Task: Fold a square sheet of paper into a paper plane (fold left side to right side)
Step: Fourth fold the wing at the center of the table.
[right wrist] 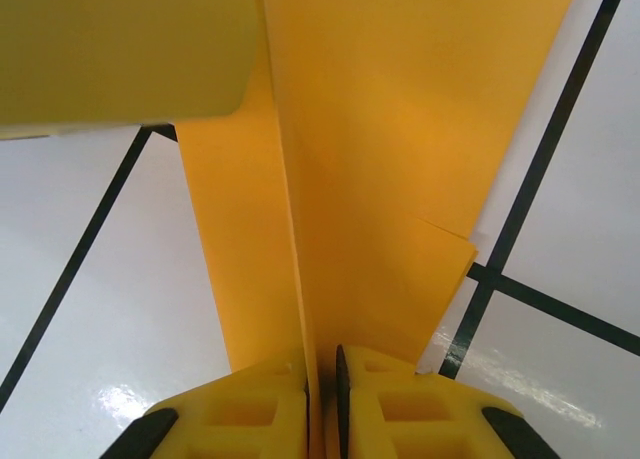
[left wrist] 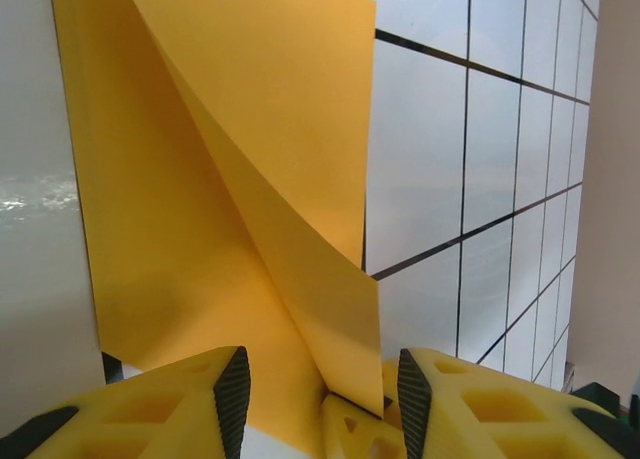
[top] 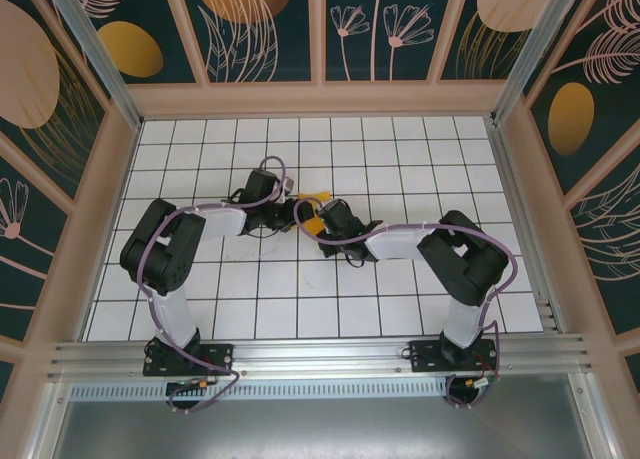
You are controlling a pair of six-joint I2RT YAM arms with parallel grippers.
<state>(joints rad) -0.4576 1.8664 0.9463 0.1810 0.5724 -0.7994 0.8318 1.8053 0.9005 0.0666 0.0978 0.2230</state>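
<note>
Right wrist: one sheet point(right wrist: 400, 129), right gripper point(right wrist: 322, 364) slightly open around it

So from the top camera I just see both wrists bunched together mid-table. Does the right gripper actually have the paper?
Observer: No. On the right wrist view the right gripper is slightly open around the square sheet of paper, which runs edge-on into it.
Operator: And the left one?
Observer: The left gripper is open, with a wide gap. The sheet's lower corner sits in that gap and is not pinched.
Operator: Is the sheet lying flat?
Observer: No. The left wrist view shows one layer curling up off the layer beneath, not yet pressed down.
</note>
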